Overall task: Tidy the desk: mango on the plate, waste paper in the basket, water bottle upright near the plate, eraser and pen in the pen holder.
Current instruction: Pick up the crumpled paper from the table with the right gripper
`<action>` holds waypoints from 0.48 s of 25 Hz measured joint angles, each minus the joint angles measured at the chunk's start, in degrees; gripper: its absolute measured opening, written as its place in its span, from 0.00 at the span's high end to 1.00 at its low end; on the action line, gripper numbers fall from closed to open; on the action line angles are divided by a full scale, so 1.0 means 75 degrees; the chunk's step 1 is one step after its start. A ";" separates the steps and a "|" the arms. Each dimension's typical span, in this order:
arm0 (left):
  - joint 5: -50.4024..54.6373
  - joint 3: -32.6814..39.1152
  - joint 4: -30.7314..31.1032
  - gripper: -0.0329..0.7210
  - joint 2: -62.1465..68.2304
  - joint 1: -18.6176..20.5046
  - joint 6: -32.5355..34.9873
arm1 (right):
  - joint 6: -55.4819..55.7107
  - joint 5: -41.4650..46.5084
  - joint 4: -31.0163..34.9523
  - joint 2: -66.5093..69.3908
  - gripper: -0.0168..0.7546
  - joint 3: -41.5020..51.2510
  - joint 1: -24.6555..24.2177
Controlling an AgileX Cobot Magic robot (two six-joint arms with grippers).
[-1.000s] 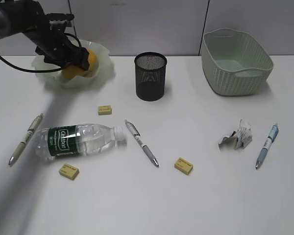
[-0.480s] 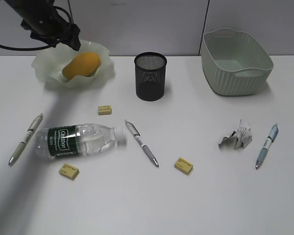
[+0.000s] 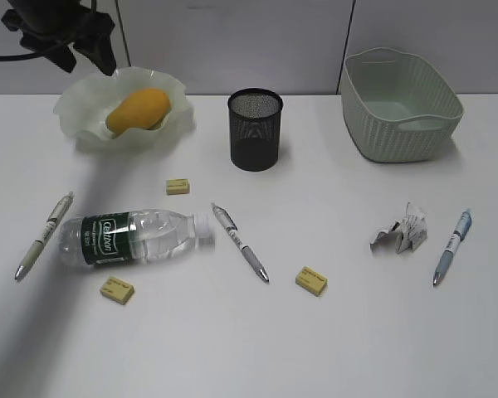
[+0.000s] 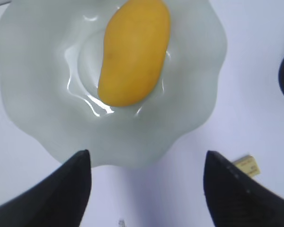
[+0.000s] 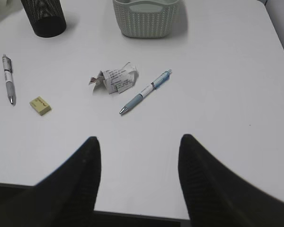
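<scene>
The mango lies in the wavy-rimmed plate at the back left; it fills the top of the left wrist view. My left gripper is open and empty, above the plate. The water bottle lies on its side at the front left. The waste paper lies at the right, with a blue pen beside it. The pen holder stands at the back centre and the basket at the back right. My right gripper is open and empty, above the desk's near edge.
Two more pens lie on the desk, one left of the bottle and one at the centre. Three yellow erasers lie loose: near the plate, in front of the bottle and at the centre front.
My left gripper has let go of the mango and risen up and to the left, away from the plate. The mango now rests in the plate.
</scene>
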 joint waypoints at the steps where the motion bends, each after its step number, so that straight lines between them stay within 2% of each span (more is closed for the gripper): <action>1: 0.0007 0.0167 -0.0097 0.22 -0.0235 0.0000 -0.0037 | 0.0000 0.0000 0.0000 0.0000 0.43 0.0000 0.0000; 7: 0.0027 0.1419 -0.0315 0.22 -0.1579 0.0000 -0.0091 | 0.0000 0.0000 0.0000 0.0000 0.43 0.0000 0.0000; 12: 0.0041 0.2971 -0.0346 0.22 -0.2841 0.0000 -0.0092 | 0.0000 0.0000 0.0000 0.0000 0.43 0.0000 0.0000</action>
